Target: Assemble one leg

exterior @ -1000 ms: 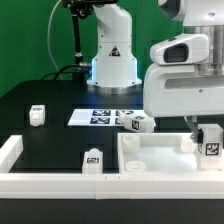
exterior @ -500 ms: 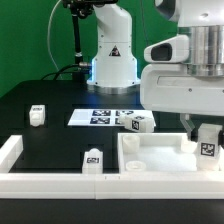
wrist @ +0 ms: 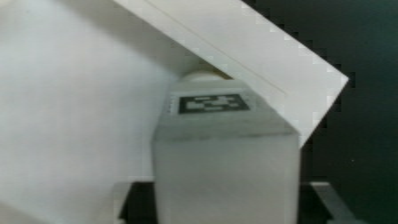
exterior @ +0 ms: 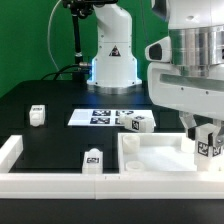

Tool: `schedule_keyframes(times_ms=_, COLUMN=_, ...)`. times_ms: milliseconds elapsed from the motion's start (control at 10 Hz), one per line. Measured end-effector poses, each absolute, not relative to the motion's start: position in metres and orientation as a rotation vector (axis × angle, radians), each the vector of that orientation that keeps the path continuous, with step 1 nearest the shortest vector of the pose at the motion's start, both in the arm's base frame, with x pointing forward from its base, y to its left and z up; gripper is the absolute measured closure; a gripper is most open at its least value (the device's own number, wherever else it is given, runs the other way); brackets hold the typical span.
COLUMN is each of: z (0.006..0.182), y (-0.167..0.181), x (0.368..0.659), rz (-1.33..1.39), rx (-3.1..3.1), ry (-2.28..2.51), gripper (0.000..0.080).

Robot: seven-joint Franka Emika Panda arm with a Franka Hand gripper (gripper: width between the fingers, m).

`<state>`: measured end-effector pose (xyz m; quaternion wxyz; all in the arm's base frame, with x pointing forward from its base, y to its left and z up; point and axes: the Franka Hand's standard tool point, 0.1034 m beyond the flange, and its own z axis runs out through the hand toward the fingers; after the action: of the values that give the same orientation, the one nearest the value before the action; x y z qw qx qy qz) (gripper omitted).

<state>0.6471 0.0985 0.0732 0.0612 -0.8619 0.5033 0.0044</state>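
My gripper (exterior: 208,140) is at the exterior view's right, shut on a white leg (exterior: 210,146) with a black-and-white tag. It holds the leg upright at the right corner of the white tray-like tabletop (exterior: 150,160). In the wrist view the leg (wrist: 222,150) fills the middle between the two dark fingers (wrist: 150,200), its tag facing the camera, over the tabletop's corner wall (wrist: 267,60). Three more legs lie loose: one (exterior: 37,115) at the left, one (exterior: 93,160) by the tabletop's left edge, one (exterior: 138,123) behind the tabletop.
The marker board (exterior: 105,117) lies on the black table in front of the robot base (exterior: 112,65). A white rail (exterior: 40,182) runs along the front edge and turns up at the left corner (exterior: 10,150).
The arm's wrist has shifted a little above the tabletop's right corner. The held leg has stayed at almost the same place. The loose legs have not moved.
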Motion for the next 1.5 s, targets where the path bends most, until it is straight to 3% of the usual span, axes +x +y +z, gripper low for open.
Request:
schedule_keyframes(times_ms=500, z=0.072, y=0.097, x=0.643, rz=0.122, rx=-2.095, ry=2.124, gripper=0.0512)
schedule_keyframes(times_ms=900, z=0.073, y=0.098, x=0.641, rz=0.106, rx=-2.185, ry=1.991, gripper=0.0512)
schedule_keyframes(times_ms=1000, z=0.073, y=0.102, x=0.64, rz=0.083, rx=-2.334, ry=1.823, gripper=0.0444)
schedule_keyframes(times_ms=1100, z=0.075, y=0.106, x=0.642, rz=0.057, rx=-2.45, ry=1.675, gripper=0.024)
schedule_keyframes(times_ms=1200, z=0.075, y=0.11, x=0.641, rz=0.027, rx=-2.611, ry=1.445, gripper=0.024)
schedule_keyframes(times_ms=1300, z=0.075, y=0.114, x=0.642, rz=0.029, rx=-2.74, ry=1.233, gripper=0.0169)
schedule_keyframes(times_ms=1500, z=0.074, y=0.112, x=0.643, rz=0.012, rx=-2.796, ry=1.095, gripper=0.0153)
